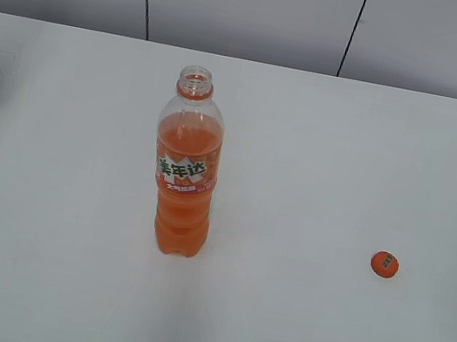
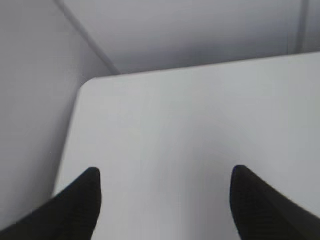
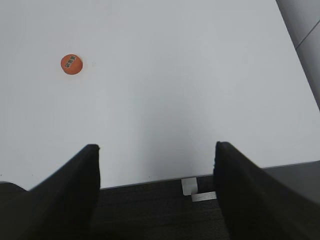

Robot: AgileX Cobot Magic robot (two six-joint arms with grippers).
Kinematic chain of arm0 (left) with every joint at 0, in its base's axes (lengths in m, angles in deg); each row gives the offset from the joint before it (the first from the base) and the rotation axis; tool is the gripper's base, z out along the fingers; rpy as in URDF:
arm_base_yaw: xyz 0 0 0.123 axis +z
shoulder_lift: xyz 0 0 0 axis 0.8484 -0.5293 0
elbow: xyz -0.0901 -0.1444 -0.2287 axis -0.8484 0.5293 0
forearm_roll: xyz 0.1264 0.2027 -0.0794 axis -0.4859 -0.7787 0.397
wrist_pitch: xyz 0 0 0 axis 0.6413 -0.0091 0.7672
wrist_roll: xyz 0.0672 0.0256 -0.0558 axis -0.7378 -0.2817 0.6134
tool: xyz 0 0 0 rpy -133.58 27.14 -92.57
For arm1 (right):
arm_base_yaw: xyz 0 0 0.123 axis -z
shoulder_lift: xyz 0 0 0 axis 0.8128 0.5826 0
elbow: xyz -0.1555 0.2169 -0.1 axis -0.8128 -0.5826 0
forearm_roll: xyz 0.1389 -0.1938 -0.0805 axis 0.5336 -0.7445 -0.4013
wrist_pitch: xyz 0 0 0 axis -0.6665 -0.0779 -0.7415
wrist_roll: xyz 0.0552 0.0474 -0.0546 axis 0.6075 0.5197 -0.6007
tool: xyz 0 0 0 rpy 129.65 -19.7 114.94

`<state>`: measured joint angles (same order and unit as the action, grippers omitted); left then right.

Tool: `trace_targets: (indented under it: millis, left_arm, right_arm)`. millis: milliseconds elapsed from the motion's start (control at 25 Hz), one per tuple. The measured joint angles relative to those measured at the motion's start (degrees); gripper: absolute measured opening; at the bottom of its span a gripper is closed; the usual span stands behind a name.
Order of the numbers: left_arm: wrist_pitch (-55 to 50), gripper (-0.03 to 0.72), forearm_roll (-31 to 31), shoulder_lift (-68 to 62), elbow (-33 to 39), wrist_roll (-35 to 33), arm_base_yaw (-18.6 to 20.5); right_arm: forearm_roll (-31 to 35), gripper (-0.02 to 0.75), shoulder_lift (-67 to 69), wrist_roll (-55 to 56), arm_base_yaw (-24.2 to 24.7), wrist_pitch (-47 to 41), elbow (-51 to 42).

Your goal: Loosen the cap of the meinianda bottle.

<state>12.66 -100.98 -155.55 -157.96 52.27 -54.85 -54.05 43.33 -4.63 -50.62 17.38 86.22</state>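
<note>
The meinianda bottle [image 1: 186,172] stands upright on the white table, left of centre in the exterior view, with its mouth open and its orange neck ring showing. The orange cap [image 1: 384,264] lies flat on the table far to the bottle's right; it also shows in the right wrist view [image 3: 71,63], at upper left. My left gripper [image 2: 165,175] is open and empty over bare table near a table corner. My right gripper [image 3: 156,150] is open and empty above the table's front edge, well away from the cap. Neither gripper appears in the exterior view.
The white table [image 1: 317,169] ends at a grey panelled wall [image 1: 257,8] at the back. In the right wrist view the table's front edge [image 3: 150,182] borders dark floor with pale tape marks [image 3: 192,189]. The left wrist view shows a rounded table corner [image 2: 87,85].
</note>
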Motion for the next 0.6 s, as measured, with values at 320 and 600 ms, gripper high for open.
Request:
trace_targets:
  millis: [320,600]
  left_arm:
    - [-31.5,0.489,39.4,0.5,-16.6,-35.9,0.2]
    - [-39.1,0.489,46.9,8.3,-16.9,-43.3,0.1]
  right_arm:
    - [0.0,0.532,0.0,0.0,0.0,0.0,0.0]
    - [-0.7,0.532,0.0,-0.1,0.0,0.0,0.0]
